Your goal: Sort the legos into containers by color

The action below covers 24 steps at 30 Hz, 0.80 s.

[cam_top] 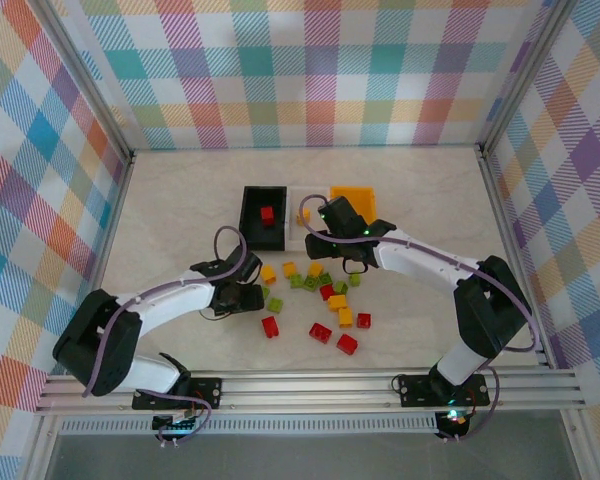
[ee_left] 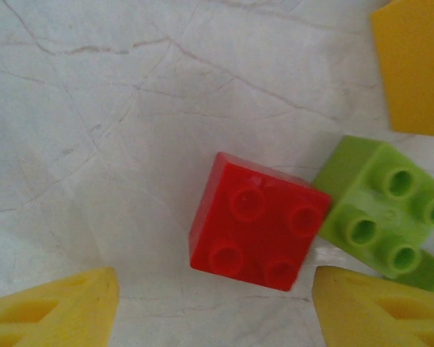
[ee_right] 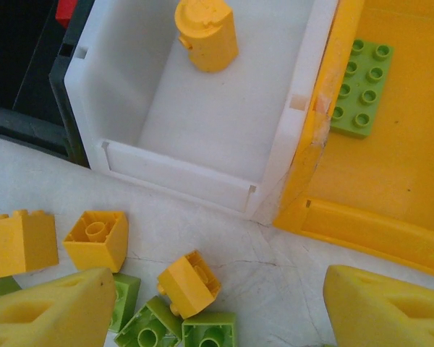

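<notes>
- Lying nearest the arm bases on the pale, marble-veined tabletop, several glossy red studded plastic bricks sit scattered, well apart from the bins.
- Just beyond, the left gripper hangs with its yellow fingers apart. They straddle a square red four-stud brick without touching it.
- A lime green four-stud brick sits against that red brick's right corner.
- Farther on, yellow-orange bricks crowd together with lime ones. One hollow yellow-orange brick lies upturned and another is tilted.
- The right gripper hovers over this cluster, pincer spread and gripping nothing.
- Beyond it, three smooth plastic bins stand side by side.
- The black rectangular bin holds a red brick.
- The white bin holds a yellow-orange cylindrical brick.
- The orange-yellow bin holds a flat lime green studded plate.
- Pastel plaid walls close the far side.
</notes>
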Tool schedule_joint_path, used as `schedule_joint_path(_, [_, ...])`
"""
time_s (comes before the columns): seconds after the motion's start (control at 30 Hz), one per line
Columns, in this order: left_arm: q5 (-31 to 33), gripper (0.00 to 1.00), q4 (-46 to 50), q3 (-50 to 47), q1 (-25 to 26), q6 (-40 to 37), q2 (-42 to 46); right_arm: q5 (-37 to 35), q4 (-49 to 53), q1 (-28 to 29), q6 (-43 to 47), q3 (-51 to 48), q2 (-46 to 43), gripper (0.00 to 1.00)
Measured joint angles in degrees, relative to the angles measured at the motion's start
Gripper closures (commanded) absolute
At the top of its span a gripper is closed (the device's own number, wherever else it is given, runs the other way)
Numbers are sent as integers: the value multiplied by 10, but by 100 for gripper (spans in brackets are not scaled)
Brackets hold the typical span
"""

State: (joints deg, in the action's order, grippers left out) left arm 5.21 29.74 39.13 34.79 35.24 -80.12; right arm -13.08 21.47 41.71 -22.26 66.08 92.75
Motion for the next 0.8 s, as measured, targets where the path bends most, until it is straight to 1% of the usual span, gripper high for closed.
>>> schedule_joint_path(0.13, [16, 32, 0, 4, 0, -2, -15, -4, -1, -1, 0, 0, -3, 24])
schedule_joint_path(0.37, [47, 36, 1, 13, 4, -3, -32, -4, -10, -1, 0, 0, -10, 23])
schedule_joint_path(0.57, [85, 34, -41, 14, 5, -18, -44, -4, -14, -4, 0, -7, -15, 24])
schedule_joint_path(0.73, [103, 47, -73, 18, 5, -30, -57, -4, -18, -4, 0, -9, -15, 24])
schedule_joint_path(0.8, [106, 50, -79, 22, 4, -33, -61, -4, -19, -4, 0, -9, -15, 24])
